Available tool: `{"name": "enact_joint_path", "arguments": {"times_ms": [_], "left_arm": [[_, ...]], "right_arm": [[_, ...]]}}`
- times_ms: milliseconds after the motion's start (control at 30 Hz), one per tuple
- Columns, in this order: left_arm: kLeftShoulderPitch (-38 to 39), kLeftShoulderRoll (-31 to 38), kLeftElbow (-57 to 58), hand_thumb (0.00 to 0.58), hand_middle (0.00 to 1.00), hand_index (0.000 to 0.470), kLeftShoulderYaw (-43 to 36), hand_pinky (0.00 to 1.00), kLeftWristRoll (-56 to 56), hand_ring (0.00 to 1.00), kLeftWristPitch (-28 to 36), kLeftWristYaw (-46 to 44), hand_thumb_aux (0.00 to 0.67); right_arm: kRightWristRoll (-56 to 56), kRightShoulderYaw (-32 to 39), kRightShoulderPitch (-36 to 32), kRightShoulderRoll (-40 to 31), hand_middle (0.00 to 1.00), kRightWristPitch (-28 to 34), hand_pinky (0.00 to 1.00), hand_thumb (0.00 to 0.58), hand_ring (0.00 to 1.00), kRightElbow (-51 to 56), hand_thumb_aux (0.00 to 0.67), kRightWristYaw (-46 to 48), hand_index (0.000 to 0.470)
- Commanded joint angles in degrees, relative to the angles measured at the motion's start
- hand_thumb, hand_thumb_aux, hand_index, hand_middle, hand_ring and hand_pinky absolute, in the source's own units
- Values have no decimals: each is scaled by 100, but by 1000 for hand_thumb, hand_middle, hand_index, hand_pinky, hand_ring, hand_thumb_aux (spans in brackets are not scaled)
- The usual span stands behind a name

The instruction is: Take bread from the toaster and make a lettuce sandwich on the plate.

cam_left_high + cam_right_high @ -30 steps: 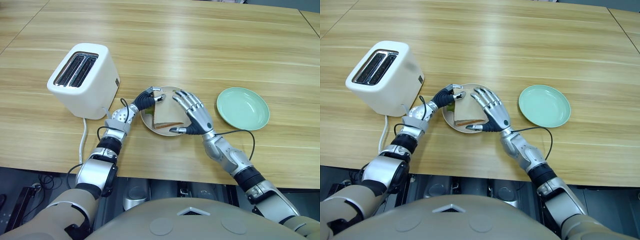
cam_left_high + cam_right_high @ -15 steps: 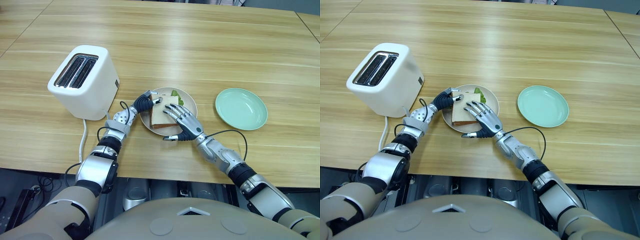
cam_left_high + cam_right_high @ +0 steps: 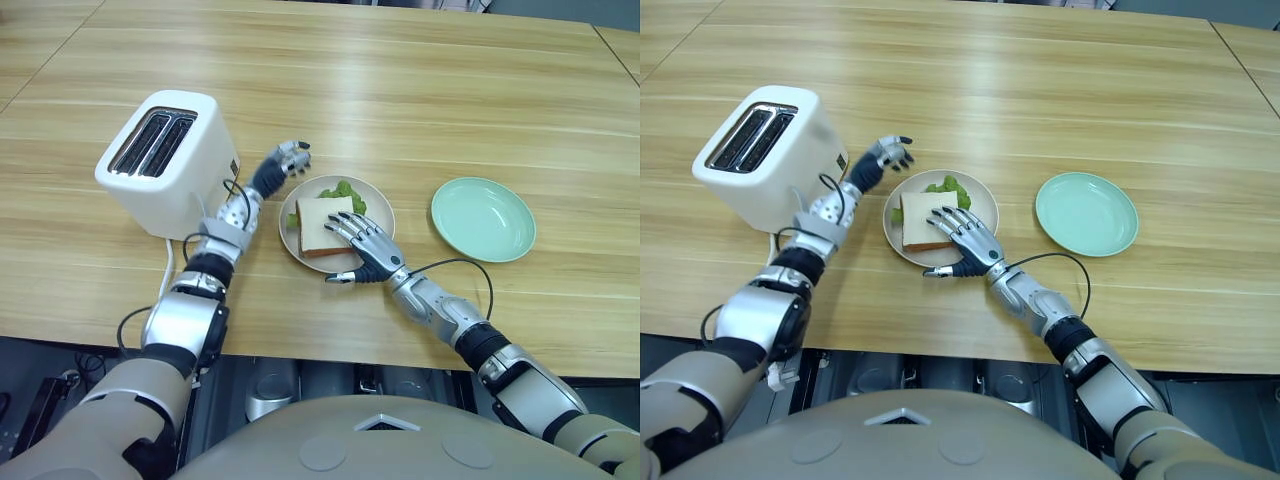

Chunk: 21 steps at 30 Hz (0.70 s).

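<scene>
On the plate (image 3: 385,215), the sandwich (image 3: 320,222) is sitting just ahead of the open right hand (image 3: 368,258); the open, empty left hand (image 3: 288,158) is hovering farther off.

"Is there any writing you can read here?"

"No, nothing legible. Look at the toaster (image 3: 165,165): it has a small dark patch (image 3: 236,160) low on the side toward the plate. You cannot tell whether that patch holds letters, numbers or a sign."
</scene>
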Motion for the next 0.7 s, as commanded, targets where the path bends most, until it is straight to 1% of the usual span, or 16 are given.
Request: {"name": "enact_joint_path", "arguments": {"times_ms": [33, 200, 300, 367, 467, 567, 600, 633, 667, 700], "left_arm": [[-18, 22, -12, 0, 0, 0, 84, 0, -98, 0, -72, 18, 0], [-30, 56, -105, 0, 0, 0, 183, 0, -215, 0, -245, 33, 0], [111, -49, -390, 0, 0, 0, 339, 0, -572, 0, -652, -333, 0], [290, -139, -731, 0, 0, 0, 405, 0, -914, 0, -983, -733, 0], [650, -288, -1419, 0, 0, 0, 457, 0, -1627, 0, -1325, -1531, 0], [1067, -383, -2278, 0, 0, 0, 367, 0, -2419, 0, -1387, -2435, 0], [1240, -390, -2647, 104, 71, 43, 293, 71, -2720, 71, -1341, -2764, 63], [1411, -379, -3004, 294, 192, 137, 221, 192, -2971, 192, -1278, -3055, 200], [1568, -361, -3339, 511, 482, 301, 163, 482, -3187, 482, -1214, -3289, 439], [1721, -329, -3649, 580, 827, 460, 106, 827, -3395, 827, -1110, -3523, 670]], "right_arm": [[-76, 282, 184, -47, 0, 72, 0, 0, 0, 497, 0, 369, 0], [-55, 288, 153, -46, 0, 71, 0, 0, 0, 493, 0, 337, 0], [60, 92, 166, -87, 0, 41, 0, 0, 0, 185, 0, 71, 0], [307, -229, 211, -146, 0, -73, 0, 0, 0, -253, 0, -193, 0], [1104, -842, 357, -178, 0, -541, 0, 0, 0, -1057, 0, -257, 0], [2262, -1333, 561, -159, 0, -1156, 0, 0, 0, -1776, 0, 169, 0], [2704, -1434, 622, -164, 0, -1338, 0, 0, 0, -2000, 0, 406, 0], [3103, -1501, 677, -175, 0, -1481, 0, 0, 0, -2191, 0, 665, 0], [3420, -1544, 725, -188, 0, -1565, 0, 0, 0, -2360, 0, 920, 0], [3698, -1559, 774, -207, 0, -1640, 0, 0, 0, -2492, 0, 1174, 0]]}}
